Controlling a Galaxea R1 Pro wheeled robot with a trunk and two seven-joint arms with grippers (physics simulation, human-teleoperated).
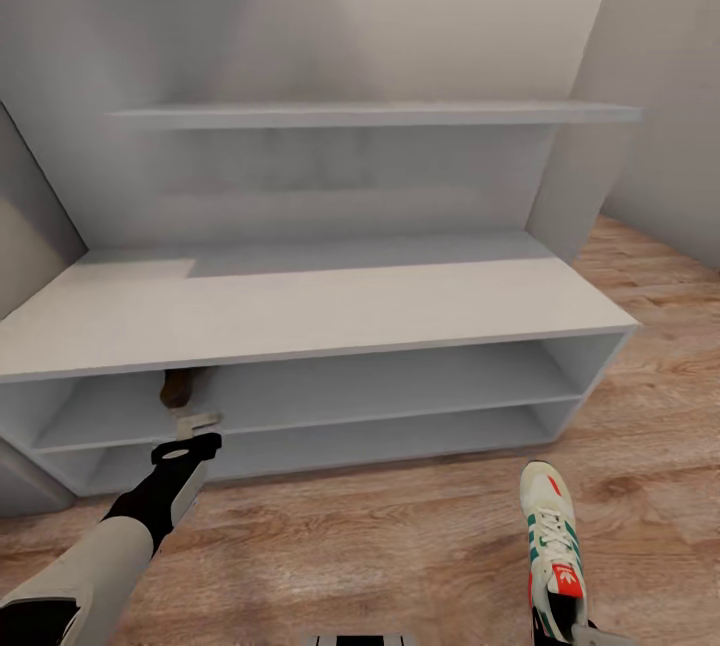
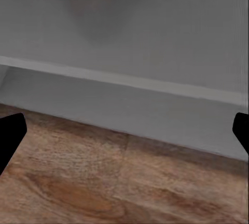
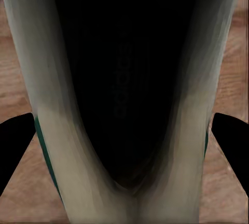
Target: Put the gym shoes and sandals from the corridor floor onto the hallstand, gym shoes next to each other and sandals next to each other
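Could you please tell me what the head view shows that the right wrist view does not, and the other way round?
Head view alone: the pale-grey shoe rack with its shelves, a brown sandal in the upper slot, and the left gripper just in front of it. Right wrist view alone: the dark inside of the sneaker, seen close between the right gripper jaws. Both share the white sneaker and the wood floor.
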